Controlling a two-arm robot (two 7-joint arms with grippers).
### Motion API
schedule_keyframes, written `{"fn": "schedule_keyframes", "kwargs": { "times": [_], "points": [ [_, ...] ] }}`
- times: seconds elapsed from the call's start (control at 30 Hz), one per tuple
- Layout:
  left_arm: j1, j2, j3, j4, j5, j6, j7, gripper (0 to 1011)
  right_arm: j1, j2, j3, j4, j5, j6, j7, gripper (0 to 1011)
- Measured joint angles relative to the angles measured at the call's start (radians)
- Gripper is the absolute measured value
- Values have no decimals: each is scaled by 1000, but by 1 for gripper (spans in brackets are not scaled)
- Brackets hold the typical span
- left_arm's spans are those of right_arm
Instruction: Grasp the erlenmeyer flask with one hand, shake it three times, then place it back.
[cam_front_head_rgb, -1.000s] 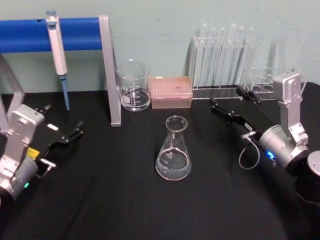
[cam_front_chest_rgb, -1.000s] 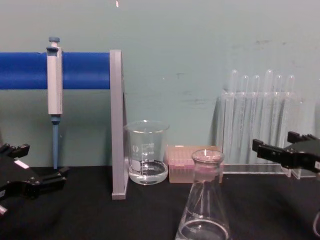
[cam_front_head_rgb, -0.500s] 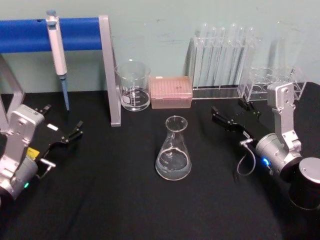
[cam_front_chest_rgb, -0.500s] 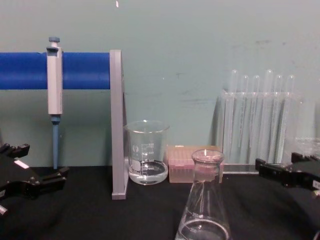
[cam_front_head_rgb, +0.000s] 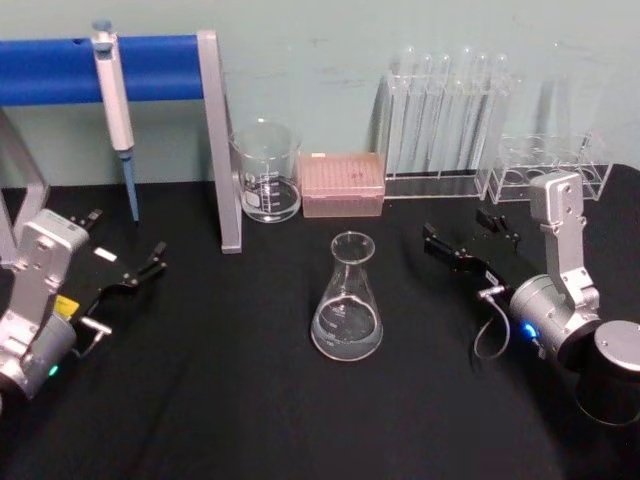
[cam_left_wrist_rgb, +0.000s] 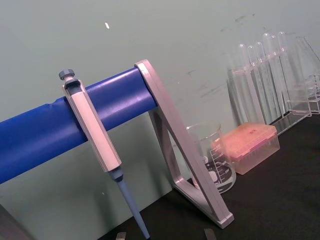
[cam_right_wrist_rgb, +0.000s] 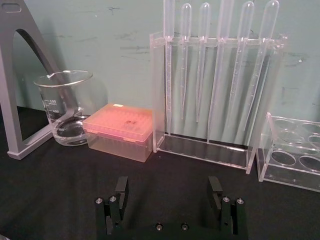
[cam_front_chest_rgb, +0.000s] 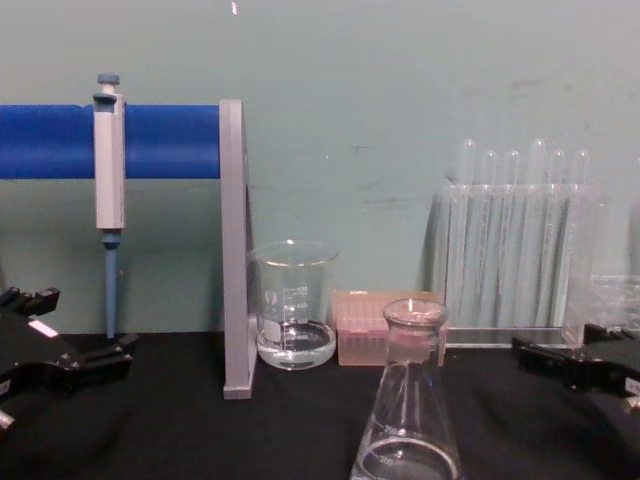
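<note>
The erlenmeyer flask stands upright on the black table near its middle, with a little clear liquid in its base; the chest view shows the flask low and close. My right gripper is open to the right of the flask, apart from it, low over the table. The right wrist view shows the right gripper with nothing between its fingers, facing the back racks. My left gripper rests open at the far left, well away from the flask, and appears as the left gripper in the chest view.
Behind the flask stand a beaker with some liquid and a pink tip box. A clear rack of pipettes and a small clear rack line the back right. A blue bar stand holds a pipette at the back left.
My right gripper has dropped lower. The flask and the left arm have not moved.
</note>
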Motion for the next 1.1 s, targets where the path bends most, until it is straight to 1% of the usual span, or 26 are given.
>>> {"fn": "schedule_keyframes", "kwargs": {
  "times": [1.1],
  "points": [
    [0, 0, 0, 0, 0, 0, 0, 1001, 1, 2, -3, -1, 4, -3, 2, 1000]
  ]
}}
